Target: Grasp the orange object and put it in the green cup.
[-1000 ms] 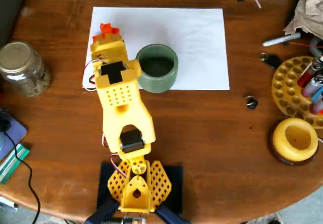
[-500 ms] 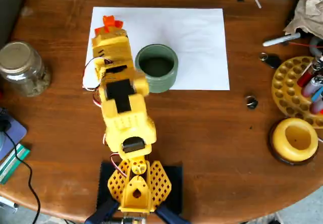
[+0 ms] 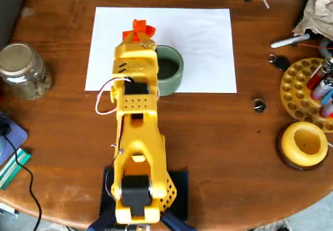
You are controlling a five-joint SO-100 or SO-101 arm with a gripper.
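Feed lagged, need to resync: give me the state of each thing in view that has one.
orange object: at the gripper's tip, beside the cup's rim, not in it.
green cup: upright on the white paper, partly hidden by the arm.
gripper: shut on the orange object.
glass jar: upright, lid on.

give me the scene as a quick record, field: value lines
view: overhead
claw: shut
orange object: at claw tip, just beyond the cup's left rim in this view, over the paper
green cup: upright on white paper, left part hidden by arm
contact: claw holding the orange object
nearby: glass jar, far left
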